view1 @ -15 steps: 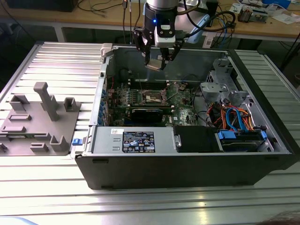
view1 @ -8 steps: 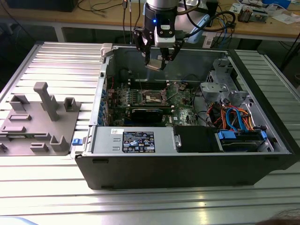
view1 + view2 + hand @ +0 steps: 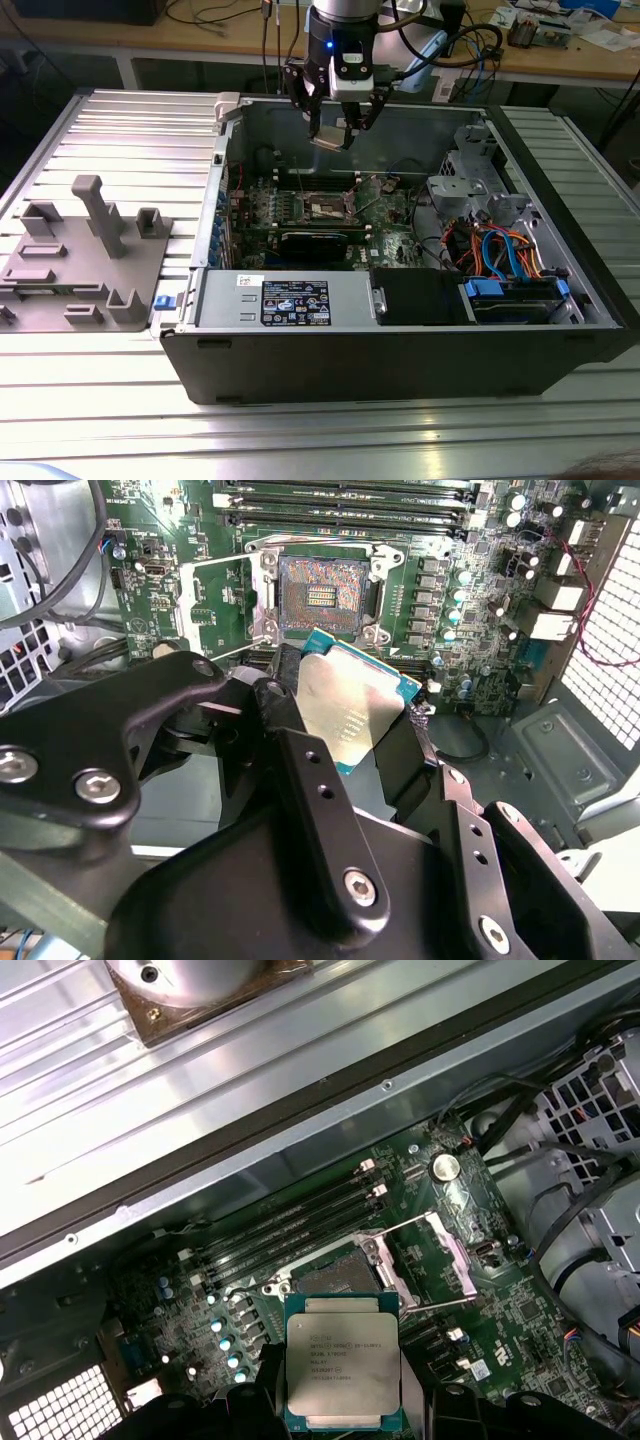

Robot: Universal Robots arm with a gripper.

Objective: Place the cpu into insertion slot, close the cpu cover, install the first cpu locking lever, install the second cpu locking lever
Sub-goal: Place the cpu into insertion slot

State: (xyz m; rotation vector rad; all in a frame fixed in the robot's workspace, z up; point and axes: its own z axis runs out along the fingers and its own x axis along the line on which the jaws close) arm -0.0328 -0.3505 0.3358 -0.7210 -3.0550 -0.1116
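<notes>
My gripper (image 3: 336, 122) hangs above the open computer case (image 3: 400, 360), shut on the cpu (image 3: 331, 139) by its edges. In both wrist views the cpu (image 3: 343, 1368) is a flat square chip with a silvery top, held level between the black fingers (image 3: 300, 770) above the board. The insertion slot (image 3: 328, 207) lies below it on the green board, a bare square socket (image 3: 322, 588) with a dark centre. The cpu cover (image 3: 447, 1253), a thin silvery frame, stands swung open beside the socket (image 3: 335, 1278).
A grey power supply box (image 3: 285, 300) fills the case's front. A black card (image 3: 315, 243) lies between it and the socket. A drive cage (image 3: 480, 180) with blue and orange cables (image 3: 500, 250) is at the exterior view's right. A grey fixture (image 3: 90, 250) sits outside the case.
</notes>
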